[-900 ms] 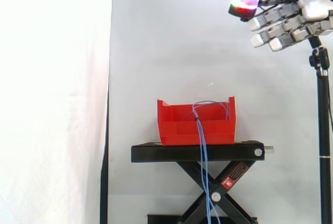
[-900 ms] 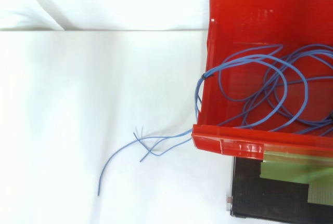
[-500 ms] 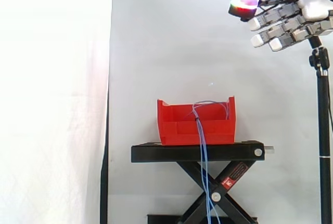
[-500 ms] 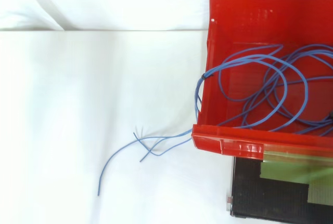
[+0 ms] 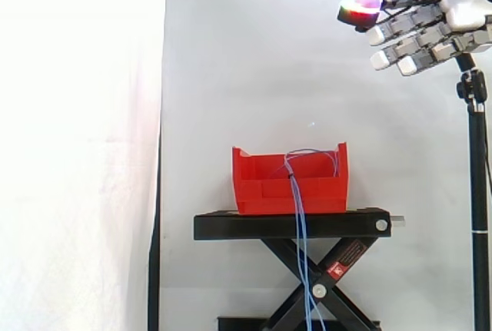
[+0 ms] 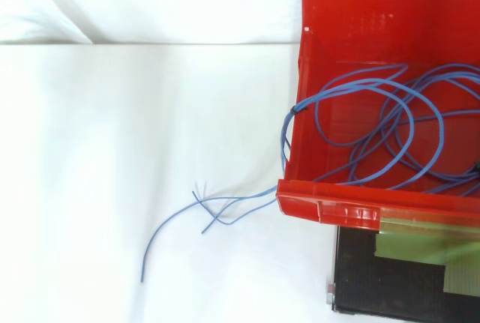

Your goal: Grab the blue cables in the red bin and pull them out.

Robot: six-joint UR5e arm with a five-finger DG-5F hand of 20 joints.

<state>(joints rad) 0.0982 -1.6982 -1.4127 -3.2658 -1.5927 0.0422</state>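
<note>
My robot hand [image 5: 430, 28] hangs high at the right in side view, well above & right of the red bin [image 5: 261, 189], fingers loosely straight, holding nothing. Blue cables [image 6: 375, 124] lie looped in the bin on the black stand [image 5: 284, 226]. A few strands spill over the bin wall & hang down past the stand.

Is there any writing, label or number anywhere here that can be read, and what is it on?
Red sticker on a crossed leg of the black stand: it carries white print, too small to read.
Red bin, blue cables and hand: no writing that I can make out.
</note>
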